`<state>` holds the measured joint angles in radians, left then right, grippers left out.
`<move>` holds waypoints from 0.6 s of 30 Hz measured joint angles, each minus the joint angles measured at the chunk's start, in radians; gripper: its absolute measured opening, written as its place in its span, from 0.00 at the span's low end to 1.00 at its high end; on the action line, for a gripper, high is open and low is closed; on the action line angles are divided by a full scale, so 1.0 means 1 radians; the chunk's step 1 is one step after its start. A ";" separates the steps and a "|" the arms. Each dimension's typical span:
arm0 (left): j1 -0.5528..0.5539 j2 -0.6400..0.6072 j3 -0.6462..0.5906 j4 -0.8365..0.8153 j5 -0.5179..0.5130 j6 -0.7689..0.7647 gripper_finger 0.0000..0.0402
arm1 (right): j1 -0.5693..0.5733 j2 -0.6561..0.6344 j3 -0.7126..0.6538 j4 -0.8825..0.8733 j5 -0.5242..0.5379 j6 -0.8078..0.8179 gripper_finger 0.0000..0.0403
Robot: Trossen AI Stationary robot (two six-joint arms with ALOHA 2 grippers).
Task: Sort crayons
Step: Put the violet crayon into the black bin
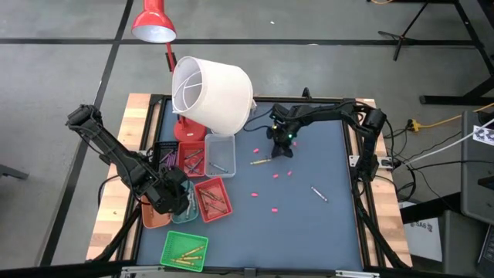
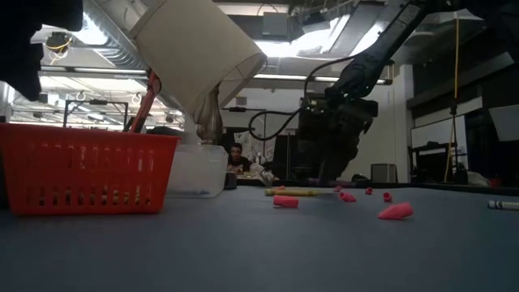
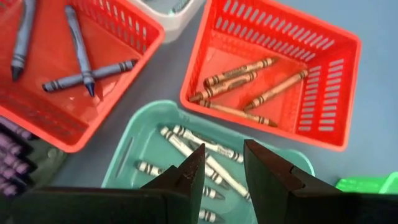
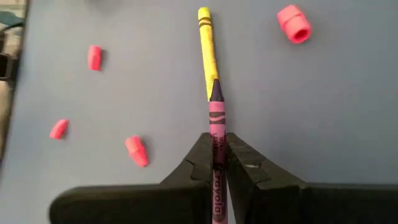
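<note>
The right gripper [image 4: 217,163] is clamped on a purple crayon [image 4: 216,121], whose tip projects forward between the two fingers. In the high view, this gripper [image 1: 282,147] sits above the blue table [image 1: 309,224] toward 12 o'clock from the table centre. A yellow crayon [image 4: 208,50] lies flat on the table directly beyond the held crayon's tip; whether the two touch cannot be told. In the high view the yellow crayon [image 1: 260,162] lies just at 7 o'clock of the right gripper. Small pink stubs [image 4: 293,23] are scattered on the table around it. A grey crayon [image 1: 319,193] lies alone at 4 o'clock from the table centre.

The left gripper [image 3: 221,168] has its fingers apart and holds nothing. It hangs above a teal tray [image 3: 140,140] containing white crayons [image 3: 199,152]. In the high view this gripper [image 1: 171,197] is at 9 o'clock of the table.

A red tray [image 3: 339,68] holds tan crayons [image 3: 239,74]. A second red tray [image 3: 121,93] holds blue-grey crayons [image 3: 81,68]. A green tray [image 1: 185,251] at 7 o'clock of the table holds yellow crayons [image 1: 187,253]. A clear tray [image 1: 220,153] stands at 10 o'clock of the table centre. A white lampshade [image 1: 212,93] overhangs the table's far left edge.
</note>
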<state>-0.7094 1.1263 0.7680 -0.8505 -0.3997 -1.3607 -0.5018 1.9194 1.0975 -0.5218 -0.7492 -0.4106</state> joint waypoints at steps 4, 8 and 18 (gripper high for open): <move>0.000 0.000 0.000 0.002 -0.031 0.001 0.23 | 0.000 -0.001 0.001 -0.041 -0.062 0.020 0.05; 0.000 0.000 0.000 0.041 -0.083 0.002 0.23 | 0.011 -0.002 0.002 -0.059 -0.178 0.079 0.05; 0.000 0.000 0.000 0.233 -0.256 0.112 0.23 | 0.223 -0.003 0.002 -0.030 -0.246 0.101 0.05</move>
<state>-0.7091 1.1263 0.7681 -0.6178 -0.6555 -1.2487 -0.2787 1.9160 1.0996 -0.5523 -0.9956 -0.3095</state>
